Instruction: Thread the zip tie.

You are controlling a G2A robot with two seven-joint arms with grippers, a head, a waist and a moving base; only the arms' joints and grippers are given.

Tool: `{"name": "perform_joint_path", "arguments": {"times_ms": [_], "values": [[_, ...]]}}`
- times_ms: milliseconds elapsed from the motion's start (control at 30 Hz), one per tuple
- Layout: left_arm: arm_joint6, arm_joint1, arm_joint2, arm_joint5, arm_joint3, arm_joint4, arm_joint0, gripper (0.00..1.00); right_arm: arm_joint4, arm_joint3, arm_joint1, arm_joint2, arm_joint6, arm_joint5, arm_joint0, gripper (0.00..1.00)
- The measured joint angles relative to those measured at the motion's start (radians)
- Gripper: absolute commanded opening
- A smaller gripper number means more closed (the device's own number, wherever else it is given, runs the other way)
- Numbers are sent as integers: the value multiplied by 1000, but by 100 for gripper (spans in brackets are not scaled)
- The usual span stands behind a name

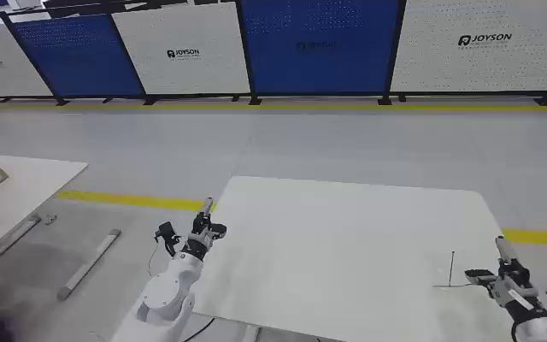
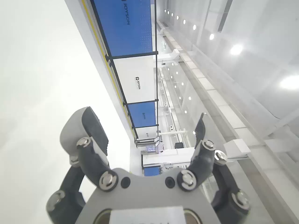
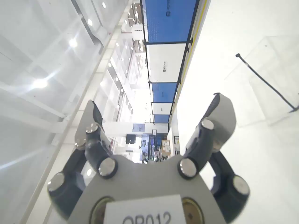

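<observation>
Resting on the white table [image 1: 342, 248], a black zip tie [image 3: 264, 82] near the right claw [image 3: 155, 100]; that and the left claw [image 2: 146, 115] both gape wide, empty.

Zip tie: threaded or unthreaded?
Threaded. The zip tie is on the table in a T shape, one strap through the head end of the other, no loop.

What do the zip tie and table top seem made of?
Zip tie: probably matte black plastic; thin strap with a small blocky head. Table: smooth white top, perhaps laminate or painted board; even surface, no grain.
</observation>
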Motion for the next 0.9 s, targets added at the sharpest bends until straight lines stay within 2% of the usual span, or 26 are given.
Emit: {"name": "perform_joint_path", "arguments": {"times_ms": [100, 133, 767, 833, 900], "values": [[0, 0, 0, 0, 0, 0, 0, 100, -79, 7, 19, 41, 124, 121, 30, 100], [0, 0, 0, 0, 0, 0, 0, 100, -87, 9, 21, 44, 148, 140, 36, 100], [0, 0, 0, 0, 0, 0, 0, 100, -85, 9, 21, 43, 143, 138, 37, 100], [0, 0, 0, 0, 0, 0, 0, 100, -94, 15, 29, 54, 184, 134, 56, 100], [0, 0, 0, 0, 0, 0, 0, 100, -142, 30, 43, 73, 303, 132, 86, 100]]}}
